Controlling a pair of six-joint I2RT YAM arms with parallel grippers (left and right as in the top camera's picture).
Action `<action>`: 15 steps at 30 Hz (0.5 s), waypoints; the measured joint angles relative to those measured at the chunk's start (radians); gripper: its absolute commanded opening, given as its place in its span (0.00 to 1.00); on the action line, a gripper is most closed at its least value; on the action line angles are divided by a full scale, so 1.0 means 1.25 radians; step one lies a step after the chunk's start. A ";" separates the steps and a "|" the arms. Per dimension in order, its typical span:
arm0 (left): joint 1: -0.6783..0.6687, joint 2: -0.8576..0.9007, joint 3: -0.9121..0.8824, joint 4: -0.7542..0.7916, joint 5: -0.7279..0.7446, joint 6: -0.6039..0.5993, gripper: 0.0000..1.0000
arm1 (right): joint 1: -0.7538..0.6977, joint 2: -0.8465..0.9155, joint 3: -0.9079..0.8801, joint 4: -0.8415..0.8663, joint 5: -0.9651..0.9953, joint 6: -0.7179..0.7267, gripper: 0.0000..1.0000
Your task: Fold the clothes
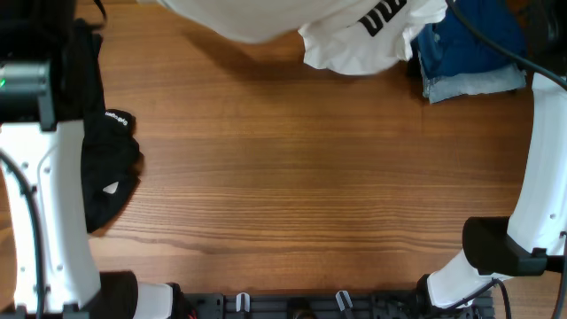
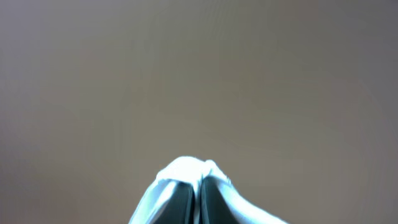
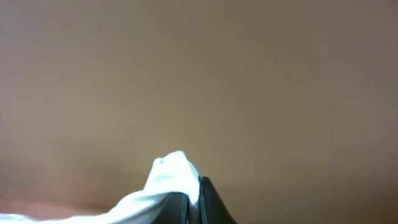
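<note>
A white garment with black lettering [image 1: 354, 35] hangs at the table's far edge, part of it out of frame at the top. My left gripper [image 2: 199, 186] is shut on a pinch of white cloth [image 2: 186, 169], raised and facing a blank wall. My right gripper [image 3: 198, 190] is shut on another pinch of white cloth [image 3: 171, 174], also raised. Neither gripper's fingers show in the overhead view.
A black garment [image 1: 106, 168] lies at the table's left edge beside the left arm. A blue denim garment [image 1: 469, 53] lies at the far right corner. The right arm's white link [image 1: 540, 177] runs along the right edge.
</note>
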 measured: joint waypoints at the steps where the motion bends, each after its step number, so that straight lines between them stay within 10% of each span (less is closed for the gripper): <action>1: 0.000 0.017 -0.001 -0.052 0.000 0.001 0.04 | 0.001 0.005 0.000 -0.018 -0.004 -0.001 0.04; 15: 0.067 0.107 -0.019 -0.483 0.001 -0.001 0.04 | 0.052 0.140 -0.011 -0.420 -0.029 -0.039 0.04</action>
